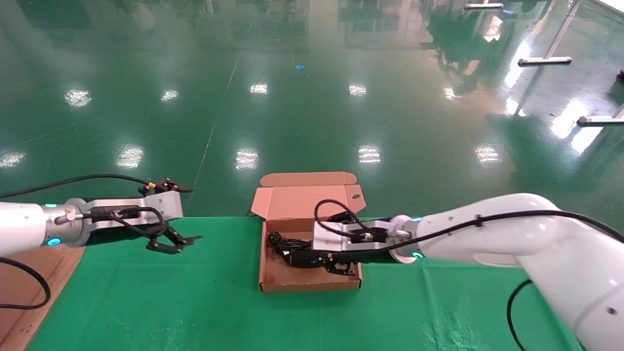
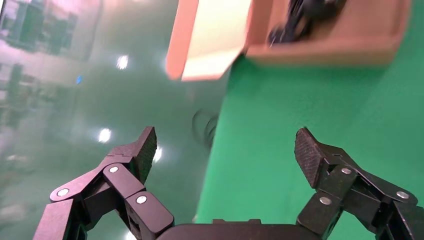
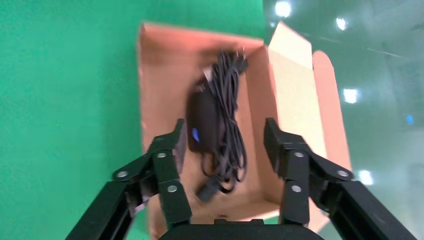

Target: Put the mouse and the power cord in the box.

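Green table (image 1: 195, 302) fills lower head view. Box (image 1: 273, 280) at centre, lid open toward 12 o'clock. Right gripper (image 3: 222, 145) hangs over box, jaws partly open, holding nothing. Left gripper (image 1: 181, 214) hangs at 9 o'clock of box, well apart, jaws wide, empty. Cord (image 3: 231, 125) lies coiled inside box. Mouse (image 3: 202, 122) inside too, touching cord, blue spot lit.

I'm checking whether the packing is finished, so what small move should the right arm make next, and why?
Probably lift the right claw straight up out of the box. It is partly open and holds nothing, while the mouse and the power cord both lie inside the box beneath it. The left claw is open off to the left, over the table's far edge.
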{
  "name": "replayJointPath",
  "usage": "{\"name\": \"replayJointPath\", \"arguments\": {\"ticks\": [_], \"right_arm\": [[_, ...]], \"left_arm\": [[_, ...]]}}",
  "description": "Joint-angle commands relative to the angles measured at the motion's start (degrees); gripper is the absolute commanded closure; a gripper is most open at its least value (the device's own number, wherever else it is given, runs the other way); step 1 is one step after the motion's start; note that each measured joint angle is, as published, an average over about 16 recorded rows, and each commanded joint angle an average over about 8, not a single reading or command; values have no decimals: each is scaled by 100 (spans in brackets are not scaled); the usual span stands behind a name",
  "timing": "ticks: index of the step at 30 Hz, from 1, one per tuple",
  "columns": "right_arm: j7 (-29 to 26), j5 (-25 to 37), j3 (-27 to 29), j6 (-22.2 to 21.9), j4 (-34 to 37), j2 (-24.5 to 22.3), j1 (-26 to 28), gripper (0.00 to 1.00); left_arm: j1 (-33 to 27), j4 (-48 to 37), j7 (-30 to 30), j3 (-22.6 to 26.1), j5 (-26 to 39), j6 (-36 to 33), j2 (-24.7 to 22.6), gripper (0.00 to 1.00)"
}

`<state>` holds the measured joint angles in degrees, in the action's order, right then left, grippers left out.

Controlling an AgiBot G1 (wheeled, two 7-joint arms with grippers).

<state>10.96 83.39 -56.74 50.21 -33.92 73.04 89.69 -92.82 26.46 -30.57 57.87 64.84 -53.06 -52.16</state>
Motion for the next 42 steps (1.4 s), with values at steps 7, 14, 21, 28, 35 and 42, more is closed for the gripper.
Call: {"name": "replayJointPath", "arguments": {"ticks": [7, 14, 21, 28, 35, 42], "right_arm": [[-327, -626, 614, 535, -598, -573, -424, 0], [-617, -1181, 1158, 1009, -1128, -1081, -800, 0], [-908, -1737, 1703, 1484, -1658, -1590, -1176, 0], [-1198, -2292, 2247, 1958, -2188, -2098, -1552, 0], [-1489, -2847, 2792, 2433, -2719, -2607, -1928, 0], [-1779, -3402, 3336, 2907, -3249, -3115, -2304, 0]], "left_arm": [[445, 671, 588, -596, -327, -465, 244, 0], [848, 1279, 1120, -1136, -624, -885, 465, 0], [1252, 1887, 1654, -1676, -920, -1307, 686, 0], [1655, 2494, 2187, -2215, -1216, -1727, 907, 0], [2058, 3103, 2720, -2755, -1513, -2149, 1129, 0], [2461, 3710, 3253, -3295, -1810, -2569, 1350, 0]]}}
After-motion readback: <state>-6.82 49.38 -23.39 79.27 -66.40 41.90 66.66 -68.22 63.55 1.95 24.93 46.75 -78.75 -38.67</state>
